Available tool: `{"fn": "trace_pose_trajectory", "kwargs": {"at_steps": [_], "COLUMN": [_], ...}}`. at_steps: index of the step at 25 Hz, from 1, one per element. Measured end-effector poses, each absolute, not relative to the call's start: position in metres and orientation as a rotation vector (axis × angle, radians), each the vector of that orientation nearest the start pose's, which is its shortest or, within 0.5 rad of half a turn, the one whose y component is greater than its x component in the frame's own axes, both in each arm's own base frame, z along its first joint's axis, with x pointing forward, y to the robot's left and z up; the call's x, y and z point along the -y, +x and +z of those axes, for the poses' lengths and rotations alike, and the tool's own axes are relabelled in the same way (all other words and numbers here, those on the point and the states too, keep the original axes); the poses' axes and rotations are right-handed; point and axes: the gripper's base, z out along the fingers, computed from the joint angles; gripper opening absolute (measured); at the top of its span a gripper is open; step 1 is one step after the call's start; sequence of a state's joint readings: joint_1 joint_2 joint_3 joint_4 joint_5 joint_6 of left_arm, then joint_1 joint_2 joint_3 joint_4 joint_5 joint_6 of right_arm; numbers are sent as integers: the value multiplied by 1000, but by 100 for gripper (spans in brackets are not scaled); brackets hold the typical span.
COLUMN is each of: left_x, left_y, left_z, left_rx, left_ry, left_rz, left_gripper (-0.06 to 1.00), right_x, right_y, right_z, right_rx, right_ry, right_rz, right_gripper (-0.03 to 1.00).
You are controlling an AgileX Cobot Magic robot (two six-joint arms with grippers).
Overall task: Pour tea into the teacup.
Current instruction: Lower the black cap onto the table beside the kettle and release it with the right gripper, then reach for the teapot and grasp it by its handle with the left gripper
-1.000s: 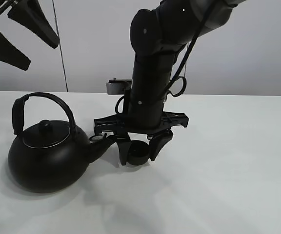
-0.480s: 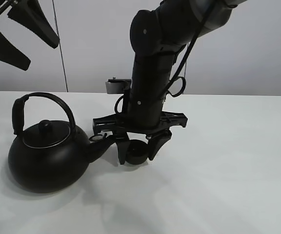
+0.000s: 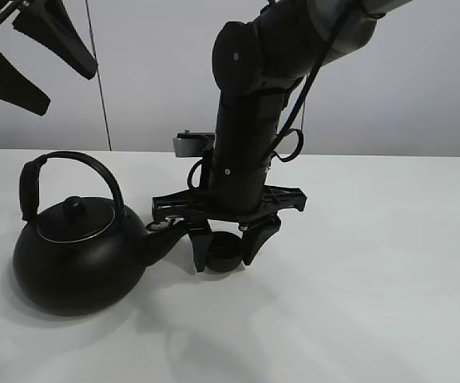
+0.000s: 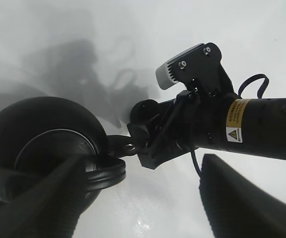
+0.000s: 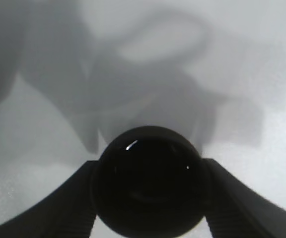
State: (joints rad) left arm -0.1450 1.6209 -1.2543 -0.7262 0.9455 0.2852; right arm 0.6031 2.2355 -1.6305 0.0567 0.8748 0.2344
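Sitting between the two fingers of the right gripper [image 3: 227,254], the teacup [image 3: 225,250] is at the middle of the white table [image 3: 374,311], low against the surface. Whether its base touches the tabletop, cannot tell. Right wrist view: cup seen from above, upright, round black mouth up, one ribbed finger [image 5: 58,203] pressed to each side. Jaws clamped onto the cup wall. Inside of cup dark, contents not readable. Right arm [image 3: 250,120] comes down near vertical onto it, with a grey camera block [image 3: 190,144] on its far side.

Kettle [image 3: 78,259] just beside, to the left in the high view. It stands on the table, lid on, arched handle [image 3: 78,163] up. Spout [image 3: 166,239] points toward the cup, tip close to the nearer finger; touching or apart, cannot tell.

Left gripper [image 3: 72,92] high at the upper left corner, well apart from kettle and cup. Fingers spread wide, nothing between them. Left wrist view looks down past them onto kettle and right arm.
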Motion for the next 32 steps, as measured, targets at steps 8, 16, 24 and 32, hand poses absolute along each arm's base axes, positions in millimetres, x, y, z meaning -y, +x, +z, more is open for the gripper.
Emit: {"fn": "trace_pose_trajectory", "kwargs": {"at_steps": [8,16,24,32], "left_x": [97,97,97,97], "left_y": [325,325,325,325], "left_z": [287,287,287,287], "left_rx": [-2632,-2632,-2632,-2631], "left_ry": [127,127,127,126], "left_rz": [-867,-867,-867,-867], "left_gripper": [48,48,48,48], "right_x": [-256,-249,-194,-92], "right_y": [369,371,395,410], "right_z": [127,146,185,241], "right_rx": [-2950,-2920,-2881,-2836], "right_ry": [-499,-513,-314,-64], "right_rz": [164,130,133,58], "right_gripper": [52,53,53,52]}}
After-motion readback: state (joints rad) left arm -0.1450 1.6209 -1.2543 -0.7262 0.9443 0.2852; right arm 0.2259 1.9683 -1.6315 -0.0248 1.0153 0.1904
